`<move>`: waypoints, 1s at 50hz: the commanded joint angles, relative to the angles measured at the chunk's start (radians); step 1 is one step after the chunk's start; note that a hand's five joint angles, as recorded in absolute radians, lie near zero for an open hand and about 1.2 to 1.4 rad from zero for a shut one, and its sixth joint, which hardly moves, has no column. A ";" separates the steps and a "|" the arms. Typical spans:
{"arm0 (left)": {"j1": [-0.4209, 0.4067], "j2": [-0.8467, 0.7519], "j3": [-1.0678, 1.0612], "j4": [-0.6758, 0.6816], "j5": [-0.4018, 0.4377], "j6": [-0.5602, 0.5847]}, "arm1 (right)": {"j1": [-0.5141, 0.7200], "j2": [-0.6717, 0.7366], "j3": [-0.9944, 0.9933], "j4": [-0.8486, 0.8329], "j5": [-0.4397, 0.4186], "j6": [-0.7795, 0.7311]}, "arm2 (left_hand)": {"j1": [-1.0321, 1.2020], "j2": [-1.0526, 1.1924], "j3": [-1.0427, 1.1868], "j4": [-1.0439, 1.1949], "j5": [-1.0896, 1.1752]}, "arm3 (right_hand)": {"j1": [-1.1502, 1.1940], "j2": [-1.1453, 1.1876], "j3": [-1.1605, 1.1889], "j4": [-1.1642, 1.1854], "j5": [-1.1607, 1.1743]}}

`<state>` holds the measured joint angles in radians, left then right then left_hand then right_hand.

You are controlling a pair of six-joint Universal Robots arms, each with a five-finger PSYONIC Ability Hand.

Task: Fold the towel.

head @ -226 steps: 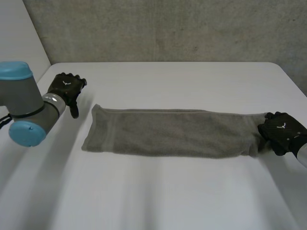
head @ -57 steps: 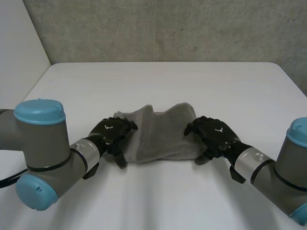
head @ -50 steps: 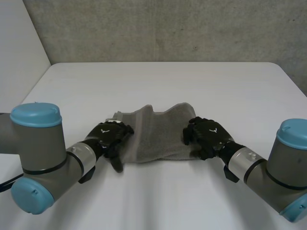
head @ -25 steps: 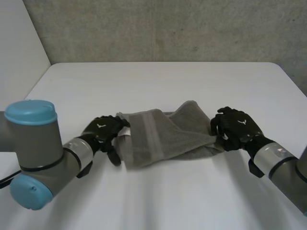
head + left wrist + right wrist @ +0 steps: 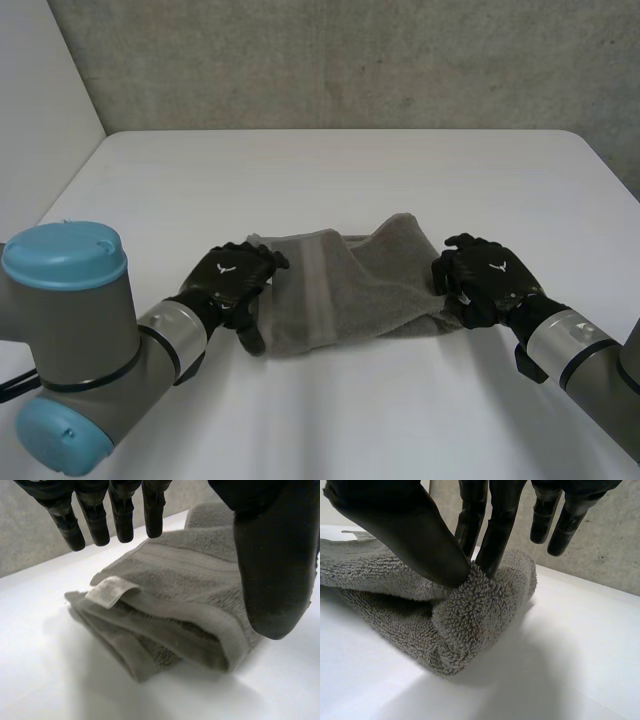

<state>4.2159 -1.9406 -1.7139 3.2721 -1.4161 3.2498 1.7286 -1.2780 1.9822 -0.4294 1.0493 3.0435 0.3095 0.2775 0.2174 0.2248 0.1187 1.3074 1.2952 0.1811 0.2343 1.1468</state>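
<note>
grey towel bunched between two robot hands

the grey towel [image 5: 345,290] lies bunched near the middle of the white worktop [image 5: 350,170], doubled over itself, with a paler woven band running across its upper layer. the left robot hand [image 5: 232,280] sits at the towel's left end. in its wrist view its fingers [image 5: 120,515] hang straight and slack above the cloth, the thumb apart from them, holding nothing. under those fingertips the towel's hemmed edges lie stacked, and a small white label [image 5: 107,590] sticks out at the corner (its print is too small to read). the right robot hand [image 5: 485,285] is at the towel's right end, where the cloth rolls into a thick fold. there its thumb [image 5: 405,530] and the fingers nearest it pinch a ridge of terry between them, while the other fingers stand clear of the cloth.
</note>
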 commanded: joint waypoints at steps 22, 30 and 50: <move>-0.108 -0.072 -0.027 0.069 -0.133 0.008 | -0.009 0.002 -0.003 0.001 -0.009 0.000 | 0.409 0.441 -0.043 -0.050 0.425 | 0.089 0.101 -0.007 -0.060 0.075; -0.109 -0.118 -0.013 0.104 -0.165 0.013 | -0.009 0.002 -0.003 0.001 -0.011 0.000 | 0.444 0.476 -0.043 -0.050 0.460 | 0.089 0.101 -0.007 -0.060 0.075; -0.079 -0.115 0.235 0.162 -0.179 0.030 | 0.023 -0.009 -0.037 -0.006 0.003 0.005 | 1.087 1.119 -0.043 -0.050 1.103 | 0.089 0.101 -0.007 -0.060 0.075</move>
<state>4.1242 -2.0546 -1.5676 3.4145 -1.5962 3.2684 1.7299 -1.2829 1.9577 -0.4304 1.0489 3.0444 1.2969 1.2796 0.2174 0.2248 1.1382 1.3075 1.2953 0.1811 0.2343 1.1468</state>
